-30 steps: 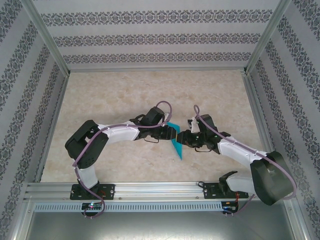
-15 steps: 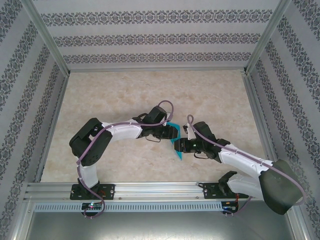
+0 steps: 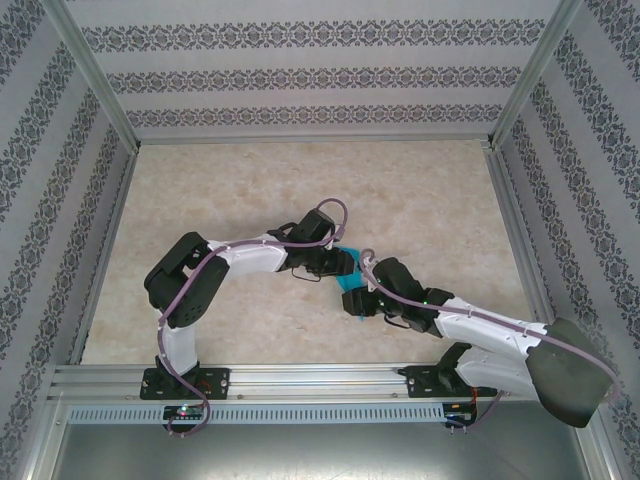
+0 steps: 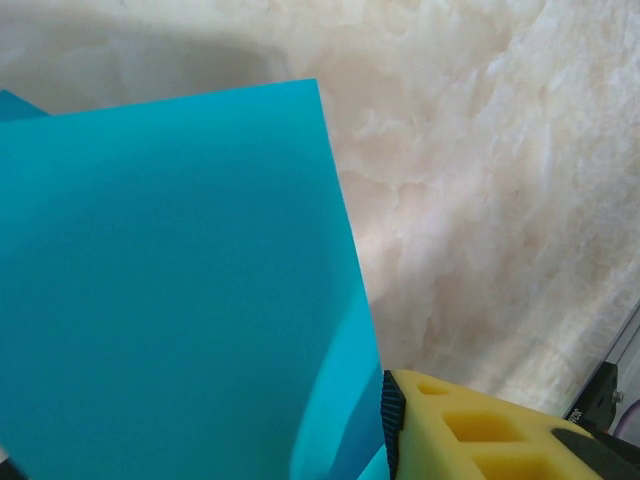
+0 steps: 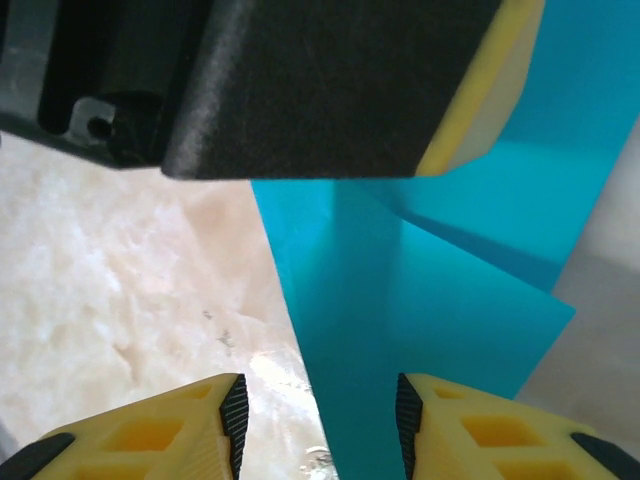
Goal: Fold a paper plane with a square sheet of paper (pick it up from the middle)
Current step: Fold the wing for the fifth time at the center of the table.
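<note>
The teal-blue sheet of paper (image 3: 351, 288) is folded into overlapping layers between the two grippers, near the middle. My left gripper (image 3: 338, 266) is part open. In the left wrist view the paper (image 4: 170, 300) lies against the black pad (image 4: 393, 432) of the one yellow finger that shows, and it hides the other finger. My right gripper (image 5: 320, 430) is open, with a folded edge of the paper (image 5: 430, 310) running down between its fingers, nearer the right one. The left gripper's black and yellow body (image 5: 320, 80) is by the paper just above.
The marbled beige table (image 3: 300, 190) is walled by patterned panels on three sides. An aluminium rail (image 3: 320, 380) runs along the near edge by the arm bases. Open tabletop lies behind and to both sides of the grippers.
My right gripper has let go of the paper and opened, and its arm has swung nearer. The left gripper has stayed part open and barely shifted. Less paper shows from above.
</note>
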Robot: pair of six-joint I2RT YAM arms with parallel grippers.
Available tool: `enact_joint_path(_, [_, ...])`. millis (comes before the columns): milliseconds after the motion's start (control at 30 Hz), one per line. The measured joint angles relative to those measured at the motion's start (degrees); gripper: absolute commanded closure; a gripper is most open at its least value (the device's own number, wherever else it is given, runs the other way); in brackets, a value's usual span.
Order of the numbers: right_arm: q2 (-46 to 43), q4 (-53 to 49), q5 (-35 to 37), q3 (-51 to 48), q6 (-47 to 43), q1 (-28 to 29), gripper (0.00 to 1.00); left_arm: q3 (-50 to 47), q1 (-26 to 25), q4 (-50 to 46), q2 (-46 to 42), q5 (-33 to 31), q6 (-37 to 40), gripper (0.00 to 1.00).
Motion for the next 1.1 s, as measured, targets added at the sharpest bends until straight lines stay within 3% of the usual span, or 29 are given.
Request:
enact_joint_path(433, [5.7,-1.2,12.7,2.7,-2.3,7.0,0.59,0.9,1.0,-0.7,0.5,0.6,0.0,0.57])
enact_joint_path(600, [7.3,-1.3,16.1,3.0,-2.7,8.7,0.68,1.2,1.6,-1.2,1.0,1.1,0.2,0.57])
enact_joint_path(867, [7.2,-1.1,17.1,3.0,-1.6,8.5,0.84,1.2,2.3,-1.5,1.0,1.7,0.5,0.56])
enact_joint_path(1100, [4.6,1.2,13.3,0.7,0.4,4.3,0.92,1.3,2.6,-2.8,1.0,1.7,1.8,0.53])
